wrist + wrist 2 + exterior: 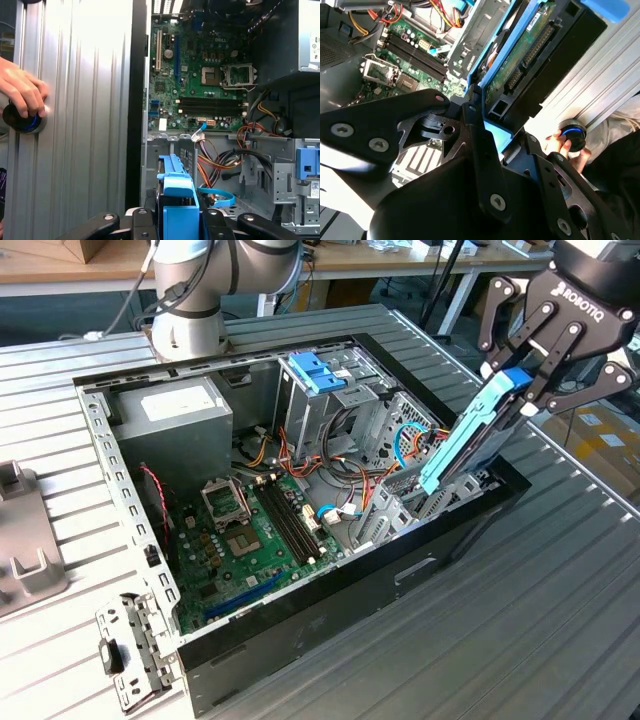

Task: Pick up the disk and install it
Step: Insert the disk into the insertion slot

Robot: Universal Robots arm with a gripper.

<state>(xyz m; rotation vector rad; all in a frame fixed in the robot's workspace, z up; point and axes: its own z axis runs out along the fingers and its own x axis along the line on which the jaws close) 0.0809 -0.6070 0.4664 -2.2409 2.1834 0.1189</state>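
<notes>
The disk (470,445), grey metal in a light-blue plastic frame, hangs tilted over the open computer case (330,600) at the exterior view's right. Its lower end dips inside the case wall. My gripper (520,390) is shut on the disk's upper end, at the blue tab. The second wrist view shows the disk's (530,55) green circuit-board side held by my gripper (495,135). In the first wrist view the blue frame (177,200) rises from my gripper (177,222), above the case's cabled bay.
Inside the case lie the motherboard (250,530), the grey power supply (170,410) and a drive cage with blue tabs (318,370). A person's hand (22,92) rests on a round black knob (22,120) on the ribbed table. A grey bracket (25,550) sits at the exterior view's left.
</notes>
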